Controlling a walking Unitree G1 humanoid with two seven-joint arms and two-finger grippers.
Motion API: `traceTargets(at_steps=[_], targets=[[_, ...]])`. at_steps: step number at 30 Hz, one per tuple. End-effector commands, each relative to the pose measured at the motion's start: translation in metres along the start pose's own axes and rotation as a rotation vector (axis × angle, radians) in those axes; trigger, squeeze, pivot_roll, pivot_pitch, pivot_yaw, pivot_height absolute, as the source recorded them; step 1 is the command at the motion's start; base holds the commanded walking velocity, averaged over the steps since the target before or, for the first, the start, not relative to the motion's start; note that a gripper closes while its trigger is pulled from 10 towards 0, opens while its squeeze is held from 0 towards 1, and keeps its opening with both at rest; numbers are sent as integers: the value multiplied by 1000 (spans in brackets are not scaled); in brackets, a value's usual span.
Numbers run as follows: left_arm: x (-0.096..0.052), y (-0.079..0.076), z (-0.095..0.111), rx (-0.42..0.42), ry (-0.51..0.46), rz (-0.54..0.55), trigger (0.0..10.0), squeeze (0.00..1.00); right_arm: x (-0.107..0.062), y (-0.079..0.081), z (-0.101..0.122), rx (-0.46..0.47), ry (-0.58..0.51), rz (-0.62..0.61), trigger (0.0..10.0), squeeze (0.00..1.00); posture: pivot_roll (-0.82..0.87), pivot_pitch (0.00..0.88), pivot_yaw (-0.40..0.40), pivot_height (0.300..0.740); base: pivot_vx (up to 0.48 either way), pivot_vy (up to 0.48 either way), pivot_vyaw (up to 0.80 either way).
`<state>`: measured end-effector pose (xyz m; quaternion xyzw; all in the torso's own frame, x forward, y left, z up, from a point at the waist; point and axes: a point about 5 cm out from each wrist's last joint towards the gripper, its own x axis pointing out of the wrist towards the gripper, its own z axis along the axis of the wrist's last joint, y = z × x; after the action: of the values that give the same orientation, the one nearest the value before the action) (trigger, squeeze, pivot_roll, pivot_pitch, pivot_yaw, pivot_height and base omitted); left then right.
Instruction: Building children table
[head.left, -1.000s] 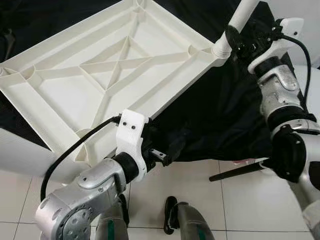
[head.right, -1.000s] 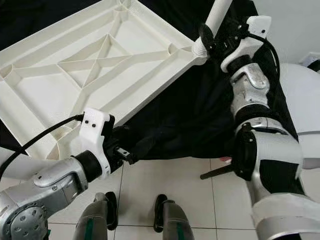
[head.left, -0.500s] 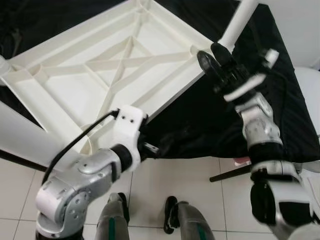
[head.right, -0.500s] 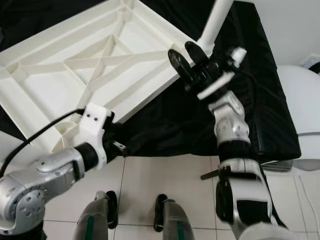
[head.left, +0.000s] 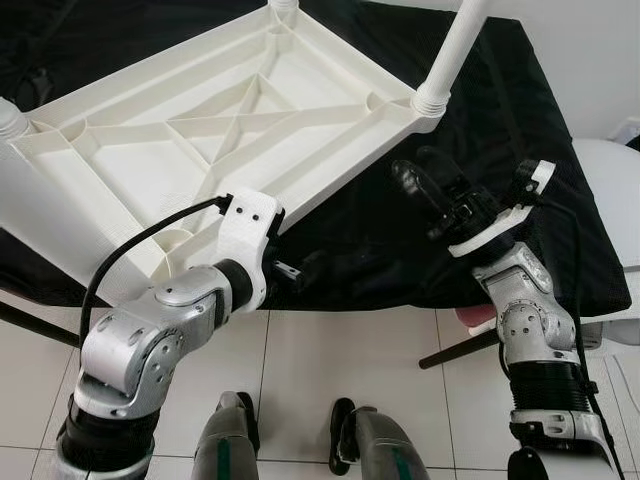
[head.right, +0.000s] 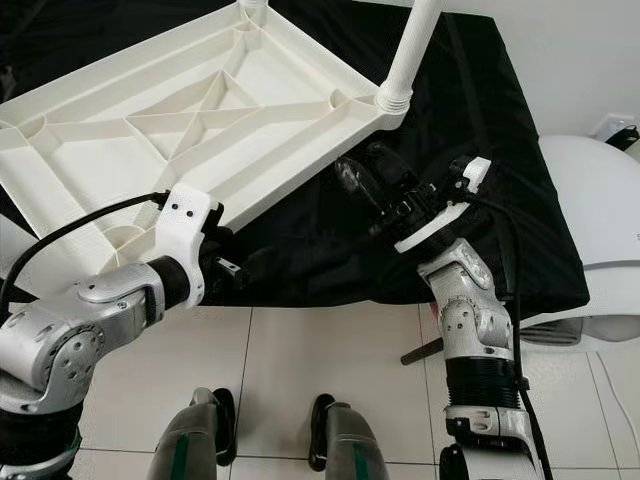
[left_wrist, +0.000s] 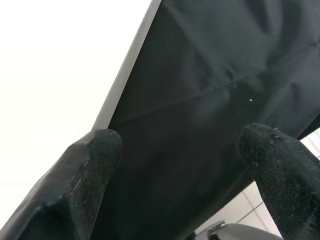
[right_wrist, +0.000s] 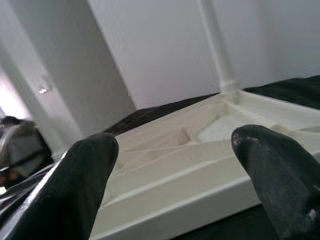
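Your white plastic children's table (head.left: 200, 140) lies upside down on a black cloth (head.left: 520, 130), ribbed underside facing up, turned so one corner points toward you. Four legs show: one upright leg (head.left: 452, 55) screwed into the corner nearest your right side, a leg stub (head.left: 283, 5) at the far corner, another at the left corner, and a thick leg (head.left: 50, 230) running along the left edge. The fourth corner socket sits right by your left wrist.

Your left gripper (left_wrist: 180, 170) is beside the table's near edge, fingers (left_wrist: 85, 170) spread apart with only black cloth between them, holding nothing. Your right gripper (head.left: 425, 185) hangs over the cloth just below the legged corner, near it but not touching; fingers (right_wrist: 275, 170) are apart and empty, and the right wrist view looks across the table's rim and ribs.

No readable writing or labels anywhere.

The cloth covers a low platform. The floor (head.left: 330, 360) is white tile with dark grout. A white rounded object (head.right: 600, 230) stands just beside the platform on the right, and a dark rod (head.left: 460, 350) slants from under the cloth there. Your two feet (head.left: 290, 440) are at the frame's bottom.
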<state>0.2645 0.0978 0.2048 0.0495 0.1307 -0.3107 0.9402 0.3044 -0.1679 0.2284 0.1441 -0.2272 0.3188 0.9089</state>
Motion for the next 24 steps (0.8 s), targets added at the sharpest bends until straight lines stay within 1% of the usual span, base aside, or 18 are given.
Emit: traceTargets(at_steps=[1,2,3,4,5,6,7,8,10,11,12,13,14,16,18,20,23,24], targets=[[1,6,2,24,-8,32,10000,0,-4,1,-2,-28,22,-60,10000,0,53,132,-46,740,0,0,0],[4,7,1,31,-5,33,10000,0,-6,3,-5,-104,48,-128,10000,0,42,128,-42,740,0,0,0],[6,8,1,35,-4,32,10000,0,-8,3,-8,-153,63,-172,10000,0,30,125,-37,740,0,0,0],[7,9,1,39,-3,32,10000,0,-8,3,-9,-185,71,-193,10000,0,30,125,-37,740,0,0,0],[7,9,1,39,-3,32,10000,0,-8,3,-9,-185,71,-193,10000,0,30,125,-37,740,0,0,0],[9,9,0,44,0,24,10000,0,-10,4,-15,-227,89,-240,10000,0,20,120,-32,740,0,0,0],[14,9,-2,71,14,9,10000,0,-11,14,-30,-275,118,-305,10000,0,14,119,-26,740,0,0,0],[14,9,-2,71,14,9,10000,0,-11,14,-30,-275,118,-305,10000,0,14,119,-26,740,0,0,0],[17,9,-3,98,22,8,10000,0,-12,22,-36,-278,116,-316,10000,0,13,119,-25,740,0,0,0],[17,9,-3,98,22,8,10000,0,-12,22,-36,-278,116,-316,10000,0,13,119,-25,740,0,0,0],[18,8,-1,127,10,-1,10000,0,-14,30,-43,-284,104,-341,10000,0,16,118,-24,740,0,0,0],[18,8,-1,127,10,-1,10000,0,-14,30,-43,-284,104,-341,10000,0,16,118,-24,740,0,0,0],[18,4,3,144,-14,-27,10000,0,-16,36,-48,-263,102,-345,10000,0,20,117,-29,740,0,0,0],[17,0,7,153,-39,-59,10000,0,-17,41,-53,-252,111,-342,10000,0,20,117,-29,740,0,0,0],[13,-4,14,164,-87,-97,10000,0,-19,46,-60,-247,137,-343,10000,0,23,118,-32,740,0,0,0],[8,-7,18,191,-109,-125,10000,0,-22,49,-64,-243,155,-346,10000,0,24,114,-35,740,0,0,0],[3,-7,22,187,-140,-145,10000,0,-24,52,-68,-249,168,-354,10000,0,25,113,-36,740,0,0,0],[1,-7,24,182,-164,-156,10000,0,-25,53,-70,-250,174,-366,10000,0,25,110,-35,740,0,0,0]])
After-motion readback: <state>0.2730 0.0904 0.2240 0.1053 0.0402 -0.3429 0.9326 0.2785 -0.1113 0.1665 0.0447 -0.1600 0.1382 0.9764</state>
